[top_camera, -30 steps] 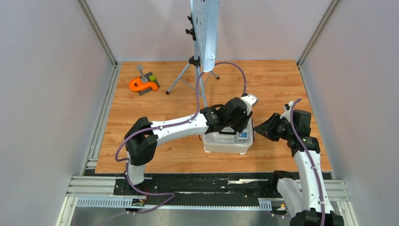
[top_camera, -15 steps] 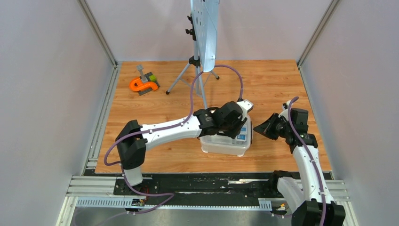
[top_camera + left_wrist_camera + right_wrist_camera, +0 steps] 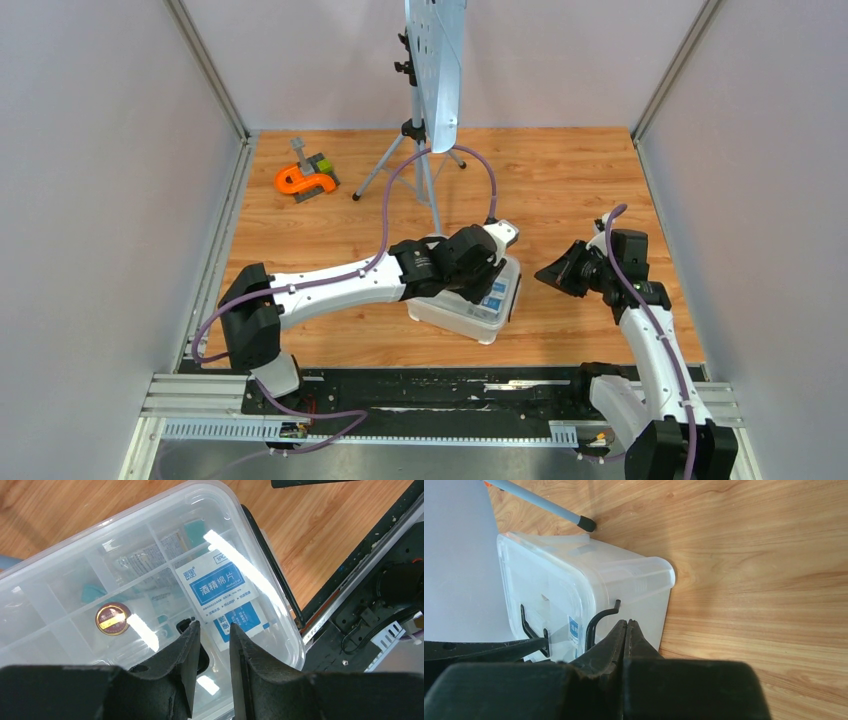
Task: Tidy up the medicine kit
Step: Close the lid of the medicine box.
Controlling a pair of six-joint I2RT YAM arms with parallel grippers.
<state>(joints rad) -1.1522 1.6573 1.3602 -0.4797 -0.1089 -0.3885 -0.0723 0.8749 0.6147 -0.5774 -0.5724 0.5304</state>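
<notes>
Kit tub [image 3: 468, 310] slid left w/ left hand [image 3: 214, 630], fingers narrow over its lid; right hand [image 3: 549, 274] pinched together beside it.

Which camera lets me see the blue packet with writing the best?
The left wrist view: the blue packet lies near the middle of the frame under the clear lid, its print sharp. The top external view shows it only as a tiny blue patch, and the right wrist view only a blue sliver through the wall.

"酒精棉片" on blue-white packet [image 3: 220, 587]
</notes>
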